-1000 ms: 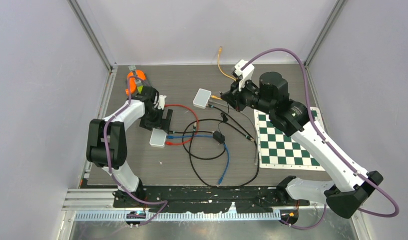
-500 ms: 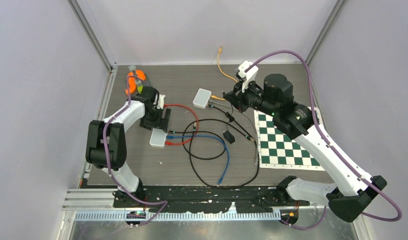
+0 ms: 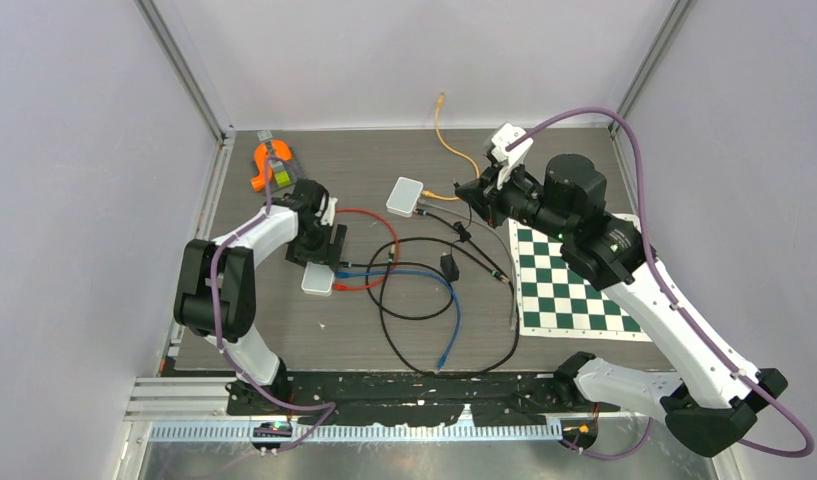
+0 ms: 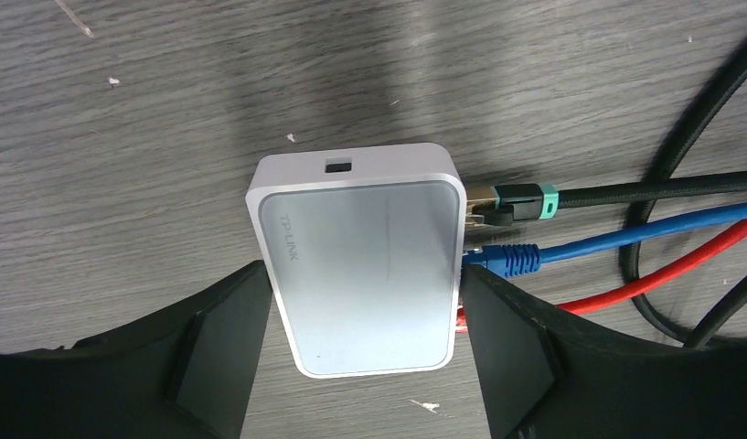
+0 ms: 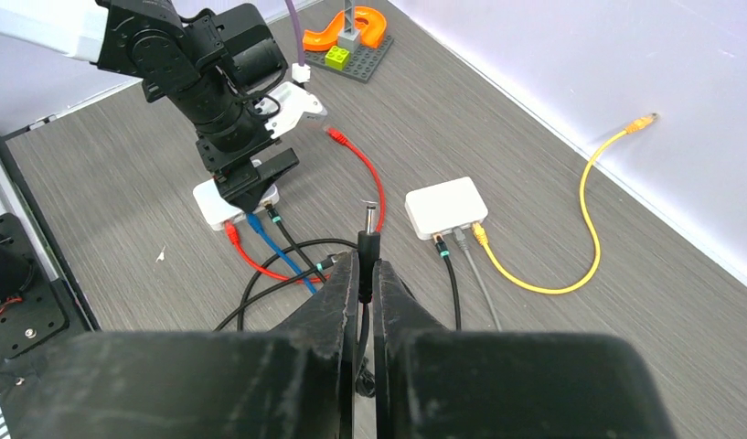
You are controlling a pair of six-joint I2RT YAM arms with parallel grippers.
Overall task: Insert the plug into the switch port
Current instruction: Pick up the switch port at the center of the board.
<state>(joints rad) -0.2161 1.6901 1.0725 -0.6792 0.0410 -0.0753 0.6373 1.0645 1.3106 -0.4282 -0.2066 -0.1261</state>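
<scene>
Nearest the arm bases, the chessboard mat [image 3: 569,285] lies flat on the right part of the table.

Next out is the near switch [image 4: 360,261], a pale grey box lying flat on the wood-grain top, left of centre. We see three leads entering one side: the black cable [image 4: 625,190] with a teal boot, the blue cable [image 4: 625,236] below it, and the red cable [image 4: 662,274] lowest. A small square port [image 4: 336,166] shows in the adjoining short face.

The left gripper [image 4: 363,279] straddles this switch. Its fingers [image 4: 214,357] are spread to the width of the box, one against each opposite side, and they reach about halfway along it.

The right gripper [image 5: 365,270] is held above the table, to the right of the near switch. Its fingers are nearly together, pinching the black barrel of the plug [image 5: 368,233]. The plug's metal tip juts past the fingertips. In the right wrist view the tip sits between the two switches, well apart from both.

Beyond it lies the far switch [image 5: 446,206], a white box with black, grey and yellow leads in its near face. The yellow cable [image 5: 640,121] loops off toward the back wall.

An orange curved piece [image 3: 264,165] sits in the far left corner.
</scene>
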